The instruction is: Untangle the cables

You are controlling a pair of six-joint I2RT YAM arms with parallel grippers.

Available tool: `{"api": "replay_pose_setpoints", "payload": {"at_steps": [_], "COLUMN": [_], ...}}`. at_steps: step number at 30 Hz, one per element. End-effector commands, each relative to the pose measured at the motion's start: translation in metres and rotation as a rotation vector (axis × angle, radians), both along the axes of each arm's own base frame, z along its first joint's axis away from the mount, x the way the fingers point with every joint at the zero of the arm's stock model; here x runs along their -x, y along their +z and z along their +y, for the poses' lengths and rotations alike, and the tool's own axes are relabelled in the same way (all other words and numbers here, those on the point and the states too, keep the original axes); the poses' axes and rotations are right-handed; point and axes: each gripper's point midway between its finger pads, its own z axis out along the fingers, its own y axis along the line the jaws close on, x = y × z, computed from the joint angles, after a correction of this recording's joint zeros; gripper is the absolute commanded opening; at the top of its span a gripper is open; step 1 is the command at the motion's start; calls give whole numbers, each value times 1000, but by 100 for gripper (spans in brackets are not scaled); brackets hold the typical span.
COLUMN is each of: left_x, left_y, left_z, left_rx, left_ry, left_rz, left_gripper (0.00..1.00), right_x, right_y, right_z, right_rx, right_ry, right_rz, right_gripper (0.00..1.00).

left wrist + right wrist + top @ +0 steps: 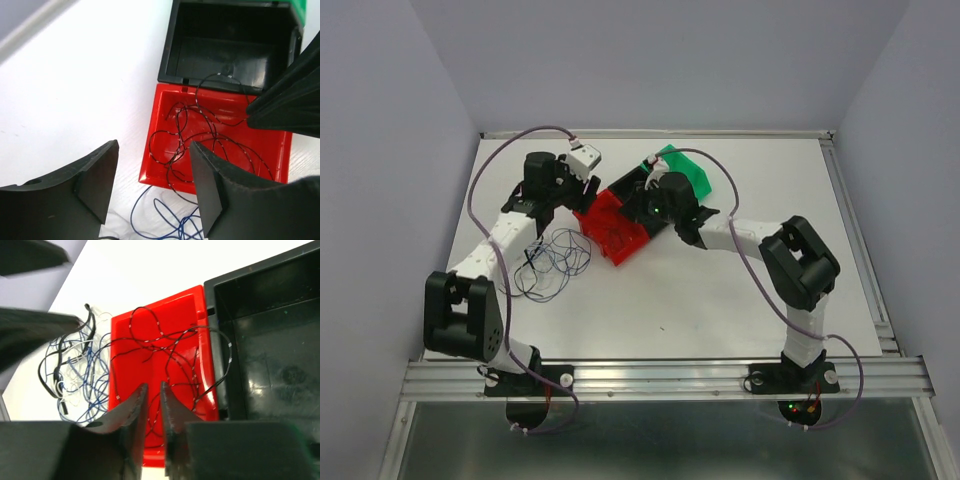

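While cables (200, 135) lie in red tray (156, 125), left tool (154, 146) spread above, right tool (152, 390) nearly closed.

A red tray (602, 212) sits on the white bench (720, 300), touching a black box (225, 55); a green box (688, 172) lies beyond.

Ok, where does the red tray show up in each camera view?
Top external: red tray at picture centre.
Left wrist: red tray right of centre, below the black bin.
Right wrist: red tray at centre, left of the black bin.
Shared landmark: the blue and white cables clumped just outside the tray.
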Motion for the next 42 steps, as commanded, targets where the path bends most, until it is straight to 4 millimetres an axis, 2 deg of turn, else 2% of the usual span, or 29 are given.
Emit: {"api": "replay_pose_setpoints", "payload": {"at_steps": [1, 2, 3, 5, 6, 7, 9, 10, 11, 12, 13, 14, 15, 16, 19, 21, 25, 26, 27, 31, 37, 38, 42], "left_x": [13, 17, 25, 38, 49, 61, 77, 93, 100, 108, 114, 124, 126, 128, 129, 126, 117, 109, 106, 93, 74, 70, 64], "left_y": [67, 71, 85, 86, 95, 82, 72, 49, 39, 31, 20, -2, -6, -16, -30, -33, -45, -41, -46, -49, -52, -47, -55], "left_z": [9, 13, 19, 34, 36, 49, 60, 64, 69, 70, 72, 74, 75, 77, 75, 72, 68, 68, 69, 68, 62, 61, 52], "left_rx": [-6, -15, -34, -67, -90, -115, -202, -231, -259, -286, -336, -355, -370, -396, -425, -448, -461, -463, -460, -471, -441, -431, -399], "left_ry": [10, 17, 15, 27, -21, -24, -88, -125, -145, -173, -226, -248, -258, -277, -334, -380, -427, -417, -413, -410, -409, -407, -433], "left_rz": [-146, -151, -187, -170, -199, -139, -122, -46, -26, -16, -18, 18, 13, 11, -15, -66, -75, -89, -73, -110, -118, -124, -98], "left_gripper": [72, 74, 78, 81, 82, 82, 83, 83, 83, 83, 83, 84, 84, 84, 84, 85, 85, 85, 87, 88, 85, 85, 81], "right_x": [23, 30, 41, 52, 62, 66, 77, 79, 82, 83, 88, 91, 94, 99, 110, 114, 125, 128, 131, 138, 143, 144, 145], "right_y": [26, 21, 18, 20, 14, 12, 10, 7, 8, 17, 10, 11, 12, 15, 20, 26, 29, 36, 33, 38, 46, 45, 42], "right_z": [2, 2, 8, 10, 11, 10, 6, 2, 0, -2, -8, -10, -12, -16, -24, -28, -41, -44, -48, -59, -67, -67, -67], "right_rx": [52, 83, 94, 101, 110, 111, 108, 110, 108, 89, 97, 92, 84, 74, 55, 37, 26, 14, 19, 8, -4, -4, 0], "right_ry": [36, 54, 79, 112, 129, 133, 140, 132, 130, 126, 123, 125, 127, 132, 137, 132, 121, 119, 116, 99, 89, 94, 100], "right_rz": [-122, -143, -146, -164, -161, -160, -158, -153, -156, -177, -165, -166, -171, -171, -176, -187, -190, -203, -201, -211, -229, -230, -221], "right_gripper": [28, 31, 35, 40, 42, 42, 44, 44, 44, 45, 48, 49, 52, 62, 72, 75, 77, 77, 77, 79, 80, 80, 80]}}
